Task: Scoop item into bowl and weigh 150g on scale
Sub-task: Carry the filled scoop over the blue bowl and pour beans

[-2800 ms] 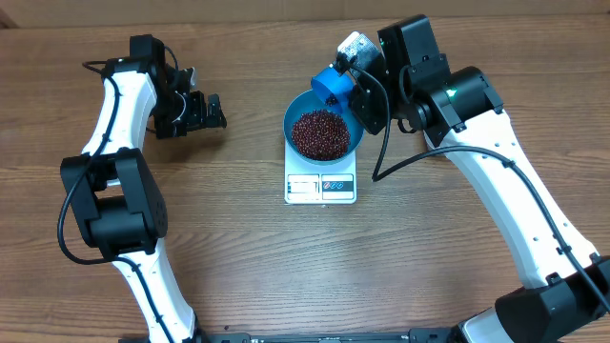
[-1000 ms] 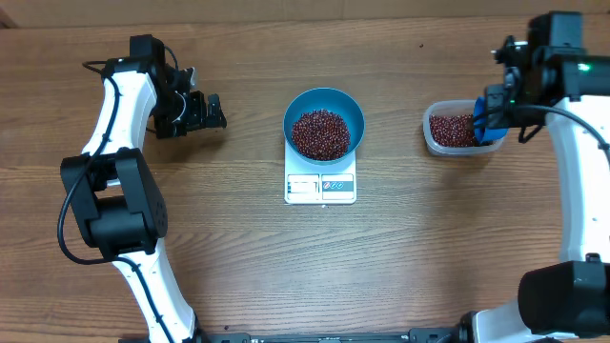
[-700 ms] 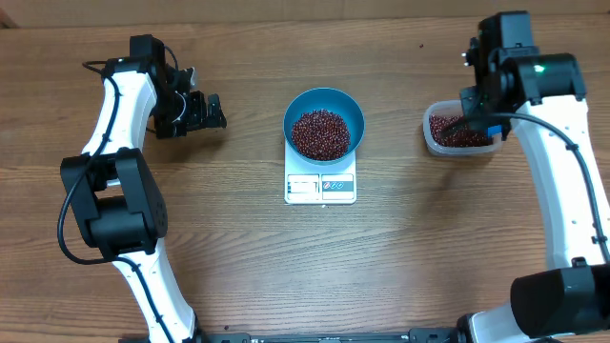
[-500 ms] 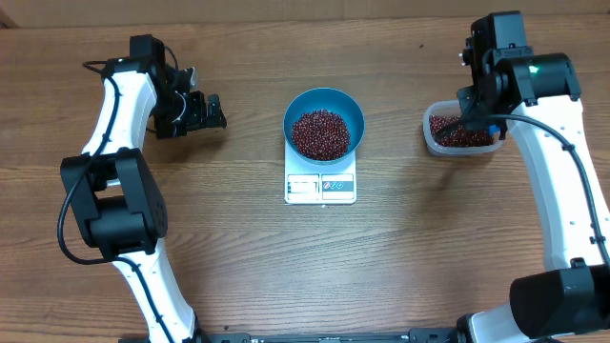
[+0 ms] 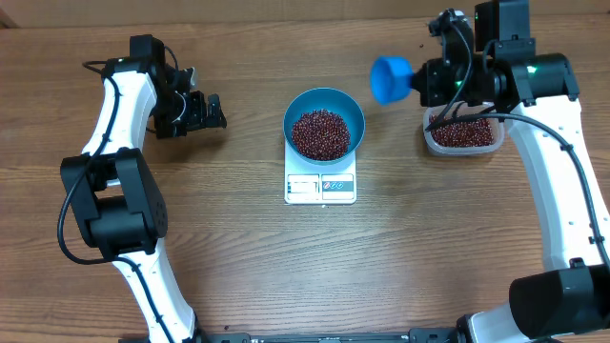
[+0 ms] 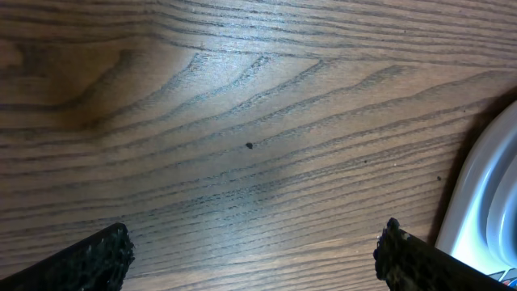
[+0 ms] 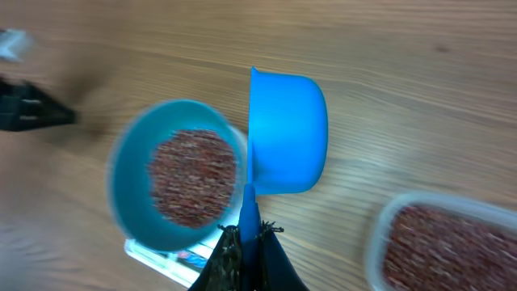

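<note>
- The right claw (image 7: pixel 249 242) is clamped on the blue scoop (image 5: pixel 389 79) handle, between the bowl (image 5: pixel 355 112) and the tub (image 5: pixel 431 139).
- The left claw (image 5: pixel 212 111) stands apart above the counter (image 5: pixel 238 248).
- Beans (image 5: pixel 320 132) fill the bowl on the scale (image 5: pixel 320 187).

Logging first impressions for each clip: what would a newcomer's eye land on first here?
The bright blue scoop, held up by the shut right gripper between the bean tub and the blue bowl. Next, that bowl's heap of red-brown beans, sitting on the white scale mid-table. The left gripper sits open at the far left, holding nothing.
</note>
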Robot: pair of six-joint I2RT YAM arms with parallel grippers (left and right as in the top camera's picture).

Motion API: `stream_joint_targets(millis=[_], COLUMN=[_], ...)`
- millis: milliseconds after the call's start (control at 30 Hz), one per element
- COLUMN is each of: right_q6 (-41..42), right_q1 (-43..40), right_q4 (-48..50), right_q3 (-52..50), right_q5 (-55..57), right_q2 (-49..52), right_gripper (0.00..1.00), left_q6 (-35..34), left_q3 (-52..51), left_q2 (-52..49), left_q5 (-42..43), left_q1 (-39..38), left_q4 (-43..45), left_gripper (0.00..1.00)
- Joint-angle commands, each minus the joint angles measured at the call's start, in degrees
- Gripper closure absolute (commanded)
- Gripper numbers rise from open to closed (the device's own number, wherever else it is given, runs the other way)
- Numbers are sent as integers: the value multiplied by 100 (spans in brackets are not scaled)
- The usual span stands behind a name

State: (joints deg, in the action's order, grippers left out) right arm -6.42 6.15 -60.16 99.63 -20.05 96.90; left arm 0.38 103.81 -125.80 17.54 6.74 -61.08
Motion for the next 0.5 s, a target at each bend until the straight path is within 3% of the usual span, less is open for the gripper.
stream_joint_targets(millis=[0, 267, 467], right_q6=[42, -7, -914], right_q1=[103, 103, 120], right_q4=[197, 739, 564], right_q3=[168, 168, 168], right_q5=[-662, -673, -1311], right_q2=[-142, -142, -140], right_gripper=[96, 96, 96], left_q6=[87, 87, 87], left_q3=[44, 44, 44], left_q2=[-48, -48, -48], left_q5=[-13, -13, -13], left_q1=[-39, -39, -39], left_q4=[7, 7, 7], left_gripper=[1, 0, 0])
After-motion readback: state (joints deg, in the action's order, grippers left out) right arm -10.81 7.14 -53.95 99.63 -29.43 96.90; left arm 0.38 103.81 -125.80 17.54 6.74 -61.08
